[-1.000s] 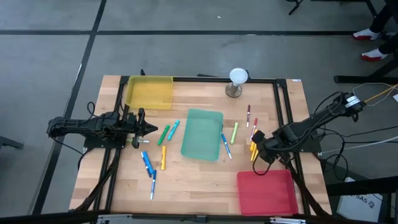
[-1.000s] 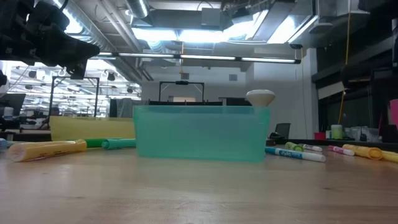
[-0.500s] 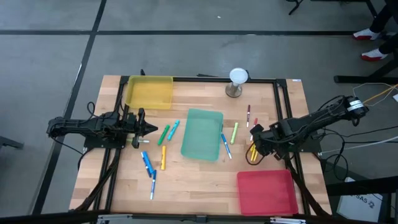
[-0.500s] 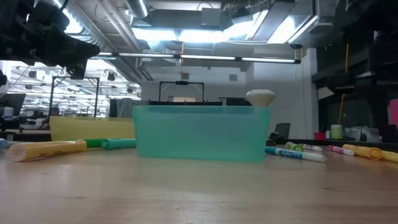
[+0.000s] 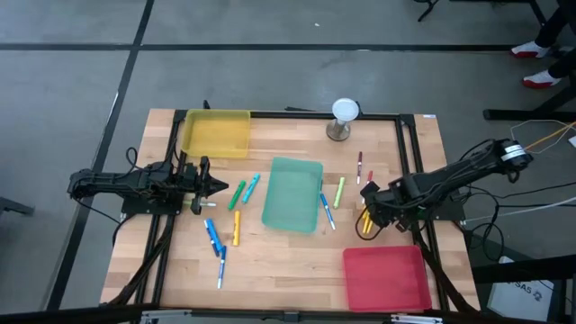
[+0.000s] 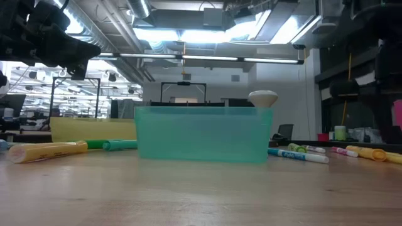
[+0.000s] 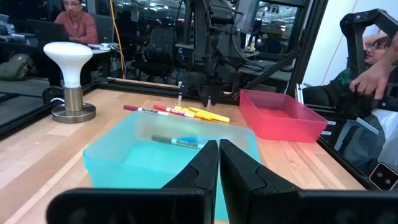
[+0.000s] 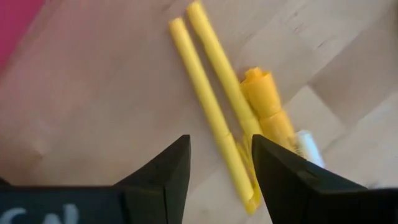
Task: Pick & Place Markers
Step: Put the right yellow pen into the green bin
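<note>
**Right gripper poised over the yellow markers**

The right gripper (image 8: 216, 163) points down at the table (image 5: 288, 256) with its two dark fingers (image 8: 160, 171) parted, nothing between them. In the gap lies the near end of one of two yellow markers (image 8: 208, 118), which run side by side away from the fingertips; neither finger touches them. Just beside the pair is an orange marker (image 8: 268, 106) with a white piece at its end. From above, this cluster sits near the table's right edge, between the green tray (image 5: 292, 193) and the red tray (image 5: 387, 277).

The left gripper (image 7: 219, 163) waits at the table's left side, fingers pressed together and empty, facing the green tray.

Other markers (image 5: 216, 241) lie scattered on both sides of the green tray. No writing on any marker is readable.
</note>
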